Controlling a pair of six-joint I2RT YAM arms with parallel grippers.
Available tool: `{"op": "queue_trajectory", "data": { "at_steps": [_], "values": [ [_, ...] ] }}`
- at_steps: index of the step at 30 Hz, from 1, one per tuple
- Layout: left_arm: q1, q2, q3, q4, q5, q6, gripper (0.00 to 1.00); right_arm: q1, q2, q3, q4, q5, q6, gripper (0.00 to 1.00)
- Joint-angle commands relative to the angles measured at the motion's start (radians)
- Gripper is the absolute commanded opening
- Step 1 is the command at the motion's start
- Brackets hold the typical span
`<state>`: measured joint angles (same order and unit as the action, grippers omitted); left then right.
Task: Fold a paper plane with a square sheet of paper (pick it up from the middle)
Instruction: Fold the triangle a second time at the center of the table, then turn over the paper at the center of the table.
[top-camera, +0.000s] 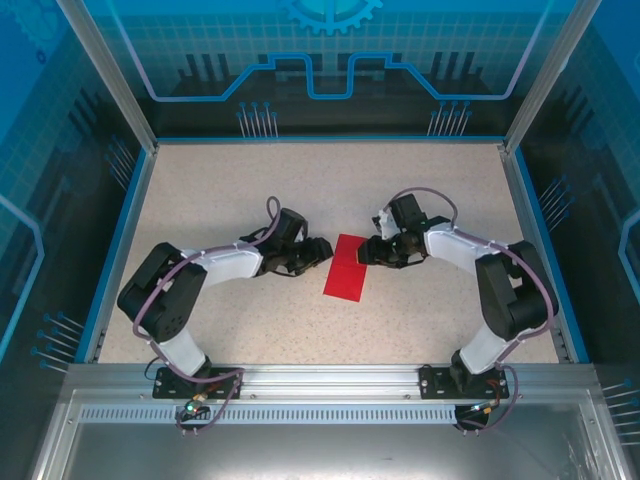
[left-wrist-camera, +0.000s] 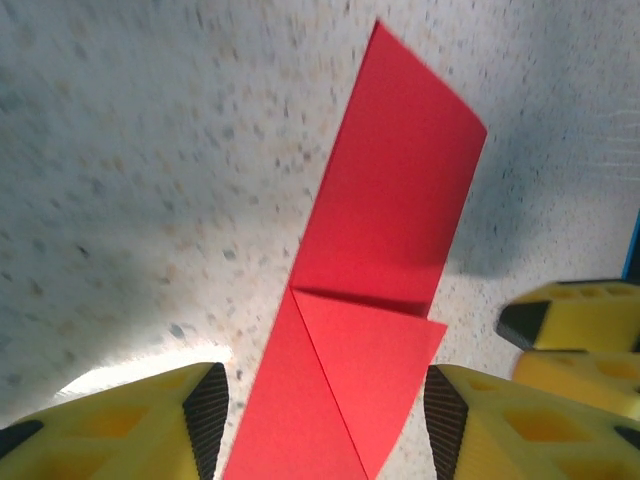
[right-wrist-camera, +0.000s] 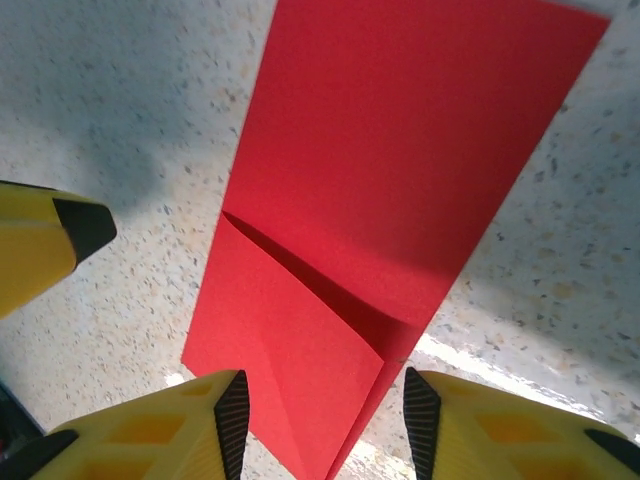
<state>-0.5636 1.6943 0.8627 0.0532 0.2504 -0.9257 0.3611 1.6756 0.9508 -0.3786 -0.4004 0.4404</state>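
Flat on the speckled counter (top-camera: 250, 180), just below the middle of the top frame: the square sheet of paper (top-camera: 347, 268), bright red, folded down to a narrow strip running from upper right to lower left. Approached at its upper end from both sides: left gripper (top-camera: 322, 250) reaching in from the left, right gripper (top-camera: 366, 252) from the right, tips close to the strip and near each other.

From the left wrist: red strip rising from bottom centre toward the upper right of the frame, a triangular flap folded over its near end. Yellow fingers (left-wrist-camera: 140, 425) with black pads (left-wrist-camera: 208, 415) standing apart at the bottom corners, paper between them, a sliver of counter beside each pad. Left gripper open, clamping nothing. At the right edge of that frame, the yellow tips of the other gripper, just beside the strip.

From the right wrist: same strip across the middle, wide end at the top, folded flap at the bottom. Black pads low in the frame, flanking the flap, jaws well apart. Right gripper open too, holding nothing. At the left edge, one yellow, black-tipped finger of the left gripper, near the paper but apart from it.
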Motion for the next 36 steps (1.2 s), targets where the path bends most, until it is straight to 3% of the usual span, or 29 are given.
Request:
{"op": "queue_trajectory", "data": {
  "at_steps": [1, 17, 25, 36],
  "values": [
    [-0.026, 0.028, -0.007, 0.088, 0.063, -0.076, 0.57, -0.007, 0.054, 0.035, -0.018, -0.074, -0.055, 0.46],
    [-0.056, 0.079, -0.007, 0.109, 0.073, -0.112, 0.58, 0.011, 0.138, 0.05, -0.011, -0.118, -0.092, 0.33],
    [-0.056, 0.093, -0.02, 0.153, 0.111, -0.118, 0.57, -0.013, 0.113, 0.019, 0.022, -0.1, -0.051, 0.12],
    [-0.059, 0.137, -0.001, 0.198, 0.163, -0.117, 0.48, -0.031, 0.092, 0.001, 0.025, -0.09, -0.04, 0.1]
  ]
}}
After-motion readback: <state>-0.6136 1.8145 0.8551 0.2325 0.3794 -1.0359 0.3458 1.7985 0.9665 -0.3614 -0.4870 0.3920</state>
